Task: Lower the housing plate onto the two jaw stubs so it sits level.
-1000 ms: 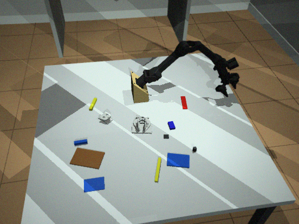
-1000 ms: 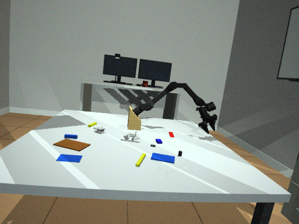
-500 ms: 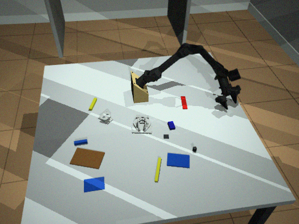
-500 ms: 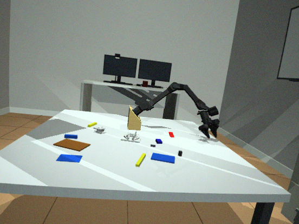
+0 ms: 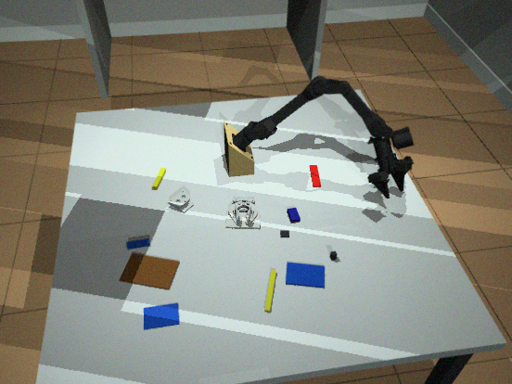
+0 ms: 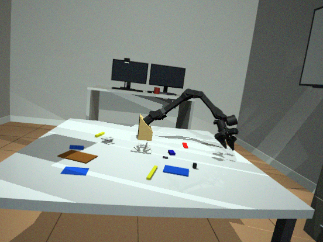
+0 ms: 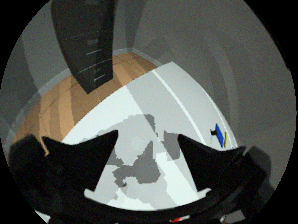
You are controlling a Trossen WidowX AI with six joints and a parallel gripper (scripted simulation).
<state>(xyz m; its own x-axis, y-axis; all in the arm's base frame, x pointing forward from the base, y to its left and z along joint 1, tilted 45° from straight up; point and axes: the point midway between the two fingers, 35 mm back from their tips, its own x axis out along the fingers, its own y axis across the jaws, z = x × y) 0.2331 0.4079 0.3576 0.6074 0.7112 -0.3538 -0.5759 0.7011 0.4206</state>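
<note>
The white jaw assembly stands on the table in front of the arm's base, its two jaws side by side on a flat base. No plate lies over them. The white housing plate, with small dark holes, rests to the left of the assembly on a small white support. The contact there is too small to make out. My gripper is open and empty. It hangs above the table's right side, fingers pointing down, far from both white parts. Neither white part can be made out in the wrist view.
A red block lies between the tan arm mount and my gripper. A dark blue block and small black pieces lie right of the assembly. Yellow bars, blue plates and a brown board lie farther around.
</note>
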